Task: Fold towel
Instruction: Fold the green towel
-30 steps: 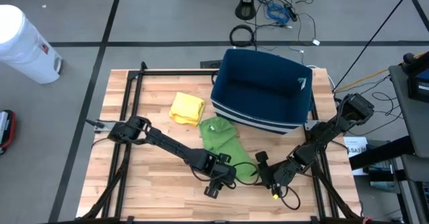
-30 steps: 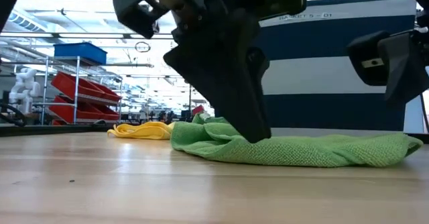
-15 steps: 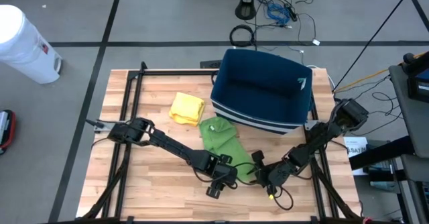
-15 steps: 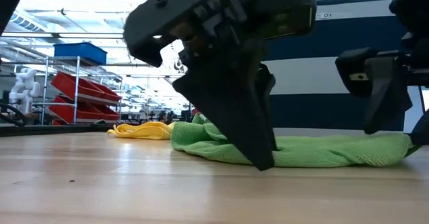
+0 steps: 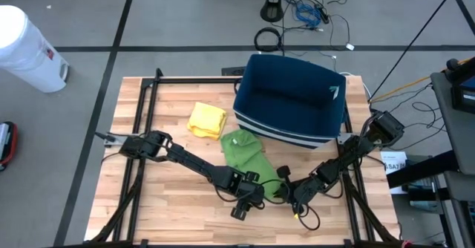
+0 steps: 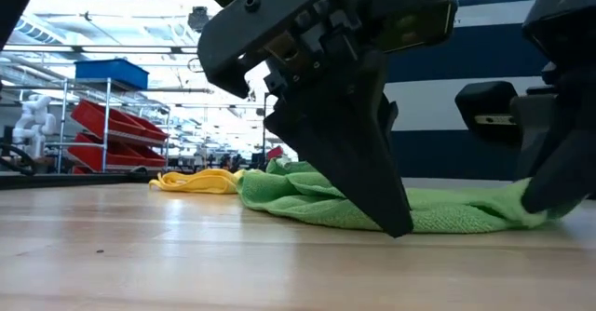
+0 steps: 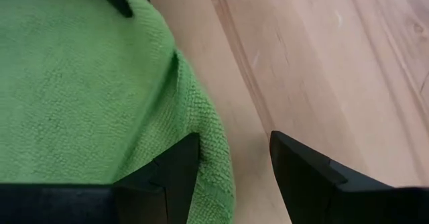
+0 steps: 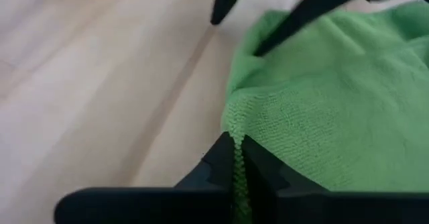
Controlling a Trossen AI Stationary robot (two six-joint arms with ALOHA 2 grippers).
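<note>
The green towel lies crumpled on the wooden table, in front of the blue basket. My right gripper is at the towel's near right corner and is shut on it. My left gripper is low at the towel's near edge, just left of the right gripper. It is open, with one finger over the cloth and the other over bare wood. In the low view the left gripper stands in front of the towel. My right gripper pinches the towel's hemmed edge at its near right corner between its two fingers, coming in low from the table's right. The cloth stays slack and lies on the table. Of my left gripper, I cannot tell whether a finger touches the towel.
A yellow cloth lies at the towel's far left, bunched on the table. The blue basket with white stripes stands close behind the towel. Bare wood shows at the near left of the table. A white bin stands on the floor.
My right gripper has moved toward the table's left, onto the towel's near right corner, and has shut on it. My left gripper has come down lower at the towel's near edge and shifted a little to the right. The towel has kept its place.
</note>
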